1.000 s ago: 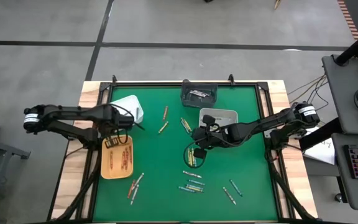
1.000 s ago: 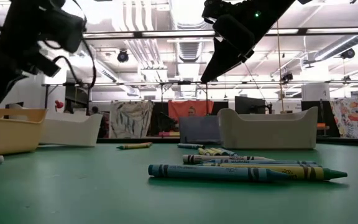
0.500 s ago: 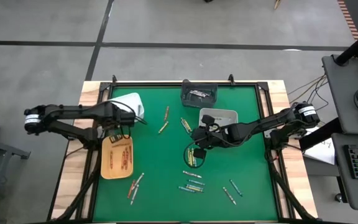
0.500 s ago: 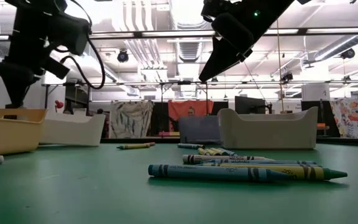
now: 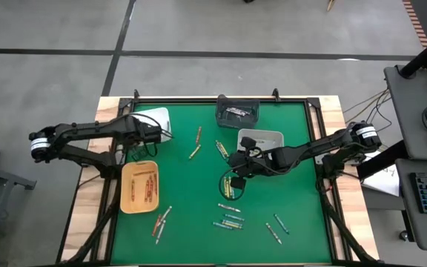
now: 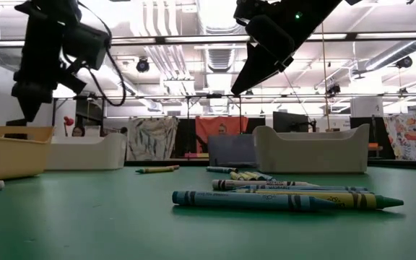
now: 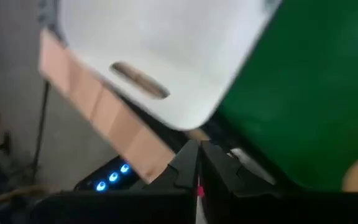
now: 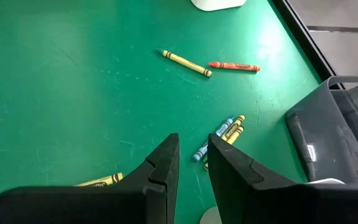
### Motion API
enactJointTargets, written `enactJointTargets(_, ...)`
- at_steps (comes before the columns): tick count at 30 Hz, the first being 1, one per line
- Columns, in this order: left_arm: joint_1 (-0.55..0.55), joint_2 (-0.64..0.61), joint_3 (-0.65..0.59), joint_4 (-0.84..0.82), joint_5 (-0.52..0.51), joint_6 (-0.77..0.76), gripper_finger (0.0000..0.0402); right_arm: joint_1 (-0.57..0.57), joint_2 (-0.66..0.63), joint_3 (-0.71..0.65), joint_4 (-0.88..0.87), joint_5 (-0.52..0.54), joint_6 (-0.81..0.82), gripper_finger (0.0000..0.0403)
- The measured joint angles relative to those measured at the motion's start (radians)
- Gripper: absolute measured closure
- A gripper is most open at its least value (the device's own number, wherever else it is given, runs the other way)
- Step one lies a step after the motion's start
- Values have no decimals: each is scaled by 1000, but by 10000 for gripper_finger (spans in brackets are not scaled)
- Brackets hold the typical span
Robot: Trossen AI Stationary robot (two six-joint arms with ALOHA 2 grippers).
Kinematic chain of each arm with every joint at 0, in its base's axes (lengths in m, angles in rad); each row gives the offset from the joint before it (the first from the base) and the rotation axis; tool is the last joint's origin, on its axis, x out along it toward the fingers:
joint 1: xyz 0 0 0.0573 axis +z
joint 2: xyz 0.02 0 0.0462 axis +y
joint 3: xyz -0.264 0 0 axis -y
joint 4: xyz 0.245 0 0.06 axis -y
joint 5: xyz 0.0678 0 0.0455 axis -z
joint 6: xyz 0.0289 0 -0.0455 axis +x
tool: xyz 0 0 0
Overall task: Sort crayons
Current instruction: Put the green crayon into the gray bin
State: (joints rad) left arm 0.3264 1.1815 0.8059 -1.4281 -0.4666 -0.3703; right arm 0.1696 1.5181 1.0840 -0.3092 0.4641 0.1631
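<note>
1. Left gripper [image 5: 156, 134] has swung away from over the tan tray [image 5: 124, 194], where it hung a second ago, and now sits at the edge of the white tray [image 5: 151, 116] at the far-left corner. The right arm and the loose crayons have not shifted.
2. Nearest the front edge of the green table [image 5: 302, 193], a loose cluster of green-blue and yellow crayons [image 5: 230, 221] lies unsorted. A red-orange and pale pair [image 5: 161, 218] lies to its left and two more sticks [image 5: 274, 229] to its right.
3. Further in on the left, the tan tray holds several red-orange crayons, so that colour looks partly done.
4. Mid-table, the right gripper [image 5: 236, 162] hovers above a small yellow bunch [image 5: 230, 187]. Its fingers [image 8: 163, 163] stand slightly apart with something most likely held between them.
5. Beyond that, a few crayons [image 5: 221, 150] and two red-orange and yellow ones [image 5: 196, 142] are loose too.
6. Farther back, the pale bin [image 5: 274, 134] shows little inside, as far as I can tell, while the dark bin [image 5: 219, 113] at the far edge holds some sticks.
7. At the white tray, the left gripper's fingers [image 7: 182, 171] are pressed nearly together. Whether a crayon is pinched there is unclear. That tray looks empty.
8. Judged overall, about half remains: roughly twenty crayons are loose.
</note>
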Motion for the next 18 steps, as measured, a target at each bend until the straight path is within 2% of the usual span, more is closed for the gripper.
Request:
enactJointTargets(9, 0, 0, 119, 262, 189, 179, 401, 0, 0, 0, 0, 0, -3, 330)
enactJointTargets(13, -3, -1, 158, 475, 291, 213, 401, 0, 0, 0, 0, 0, 0, 330)
enactJointTargets(18, -26, 6, 133, 736, 368, 189, 401, 2, 0, 0, -4, -12, 12, 330)
